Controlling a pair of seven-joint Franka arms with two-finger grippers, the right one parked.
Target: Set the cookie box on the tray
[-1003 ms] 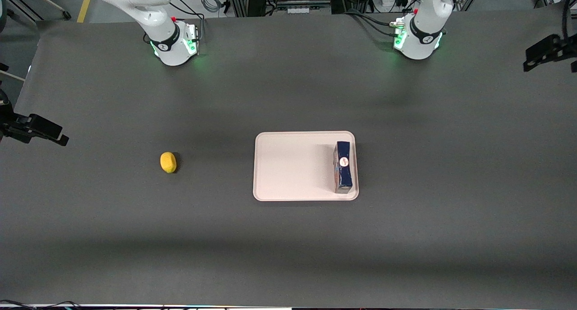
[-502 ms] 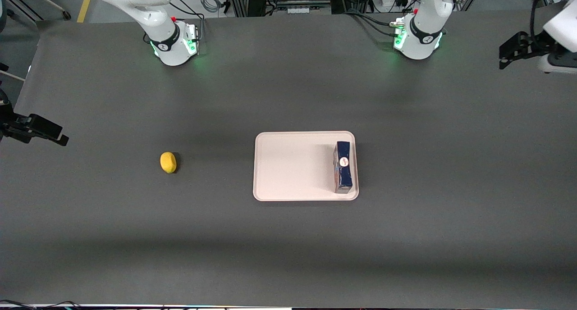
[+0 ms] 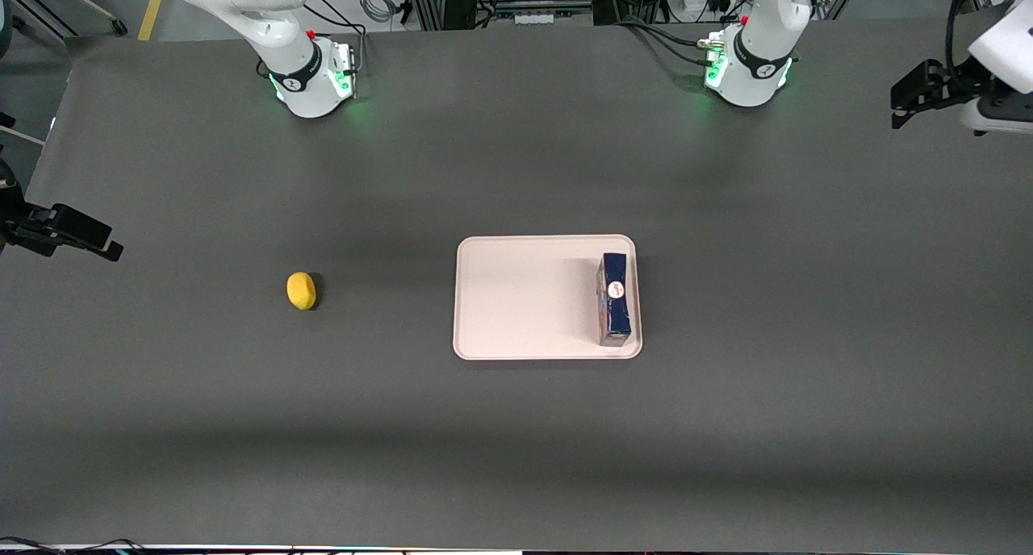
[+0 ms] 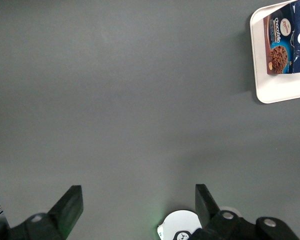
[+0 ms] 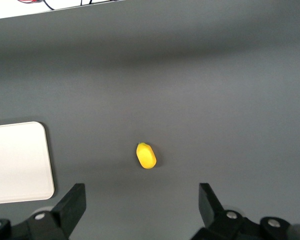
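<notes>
My tool point(image 4: 135, 207) hangs with its fingers spread wide and nothing between them, high over bare tabletop point(image 3: 807, 297) at my working arm's end, well apart from the tray point(image 3: 524, 297). The cookie box point(image 3: 615, 298) lies on the tray, along the short edge nearest my arm. A small yellow lemon point(image 3: 301, 290) sits toward the parked arm's end.

Glossy cardboard cookie box point(image 3: 616, 298), matt tray point(image 3: 516, 297)
</notes>
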